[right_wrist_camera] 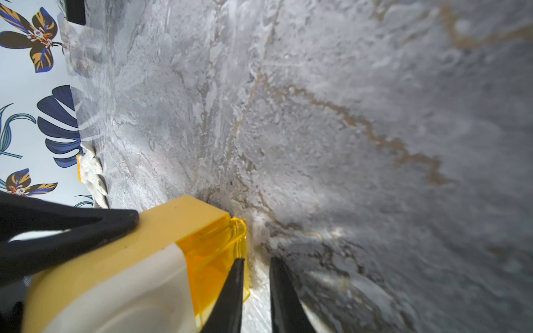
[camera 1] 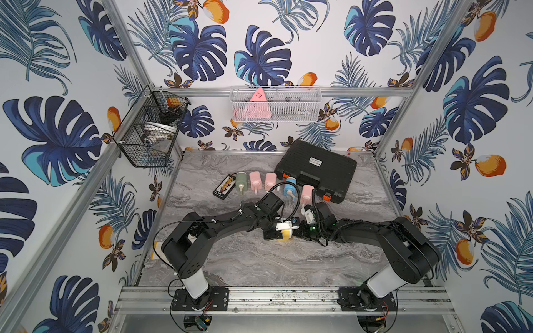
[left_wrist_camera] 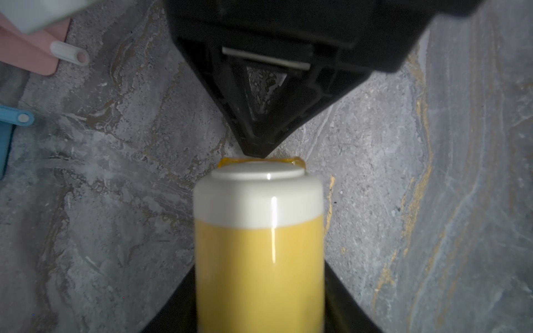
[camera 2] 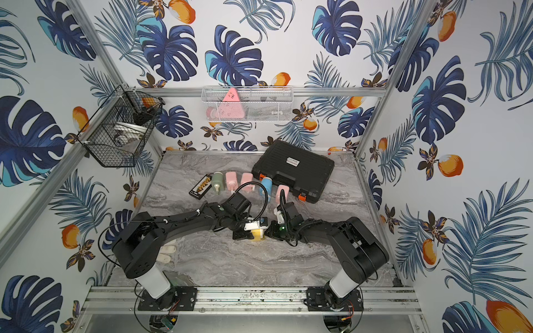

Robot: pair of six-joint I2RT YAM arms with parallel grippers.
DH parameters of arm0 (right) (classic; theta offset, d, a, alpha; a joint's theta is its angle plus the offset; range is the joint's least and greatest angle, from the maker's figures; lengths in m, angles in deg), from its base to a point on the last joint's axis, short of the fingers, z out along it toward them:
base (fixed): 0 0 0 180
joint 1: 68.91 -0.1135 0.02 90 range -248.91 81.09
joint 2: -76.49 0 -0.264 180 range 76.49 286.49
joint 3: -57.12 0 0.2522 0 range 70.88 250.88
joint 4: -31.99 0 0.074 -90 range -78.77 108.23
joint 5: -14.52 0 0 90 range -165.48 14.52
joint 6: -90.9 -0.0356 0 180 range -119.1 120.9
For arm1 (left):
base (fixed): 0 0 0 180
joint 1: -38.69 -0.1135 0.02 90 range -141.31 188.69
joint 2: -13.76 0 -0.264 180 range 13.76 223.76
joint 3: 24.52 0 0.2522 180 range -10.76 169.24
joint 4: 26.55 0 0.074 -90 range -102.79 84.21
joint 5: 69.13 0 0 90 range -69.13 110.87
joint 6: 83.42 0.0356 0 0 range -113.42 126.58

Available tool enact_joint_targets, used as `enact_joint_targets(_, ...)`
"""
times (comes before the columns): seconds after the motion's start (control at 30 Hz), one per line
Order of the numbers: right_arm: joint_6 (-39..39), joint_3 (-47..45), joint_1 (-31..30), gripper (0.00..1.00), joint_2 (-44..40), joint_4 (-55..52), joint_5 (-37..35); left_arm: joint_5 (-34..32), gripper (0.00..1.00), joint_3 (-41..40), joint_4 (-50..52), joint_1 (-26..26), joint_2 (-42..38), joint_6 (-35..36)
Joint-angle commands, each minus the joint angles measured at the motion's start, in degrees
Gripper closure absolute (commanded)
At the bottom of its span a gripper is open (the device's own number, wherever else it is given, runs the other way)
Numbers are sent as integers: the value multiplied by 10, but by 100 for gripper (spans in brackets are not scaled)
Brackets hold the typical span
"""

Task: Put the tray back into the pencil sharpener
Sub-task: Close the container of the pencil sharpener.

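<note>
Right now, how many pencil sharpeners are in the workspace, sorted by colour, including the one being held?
pink sharpeners: 3
green sharpener: 1
blue sharpener: 1
yellow sharpener: 1
Total: 6

1. Pretty clearly a robot lab test booth, not a real room: bare aluminium frame (camera 1: pixel 127 52) with leaf wallpaper (camera 1: pixel 259 57) panels.
2. Left arm (camera 1: pixel 219 227) and right arm (camera 1: pixel 375 230) bolted to a metal rail (camera 1: pixel 282 299) fronting a marble-look tabletop (camera 1: pixel 259 265).
3. 2 wire baskets, black (camera 1: pixel 150 129) and white (camera 1: pixel 275 105), hung off the frame.
</note>
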State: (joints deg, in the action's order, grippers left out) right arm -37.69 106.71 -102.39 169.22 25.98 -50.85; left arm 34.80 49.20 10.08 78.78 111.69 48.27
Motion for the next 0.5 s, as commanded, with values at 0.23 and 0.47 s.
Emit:
enact_joint_targets(0.23, -14, 15, -17, 80, 22, 40, 24, -32, 57, -5, 11, 0, 10, 3)
enact_joint_targets(0.47, -18, 17, -19, 80, 27, 47, 29, -32, 57, -7, 9, 0, 9, 3)
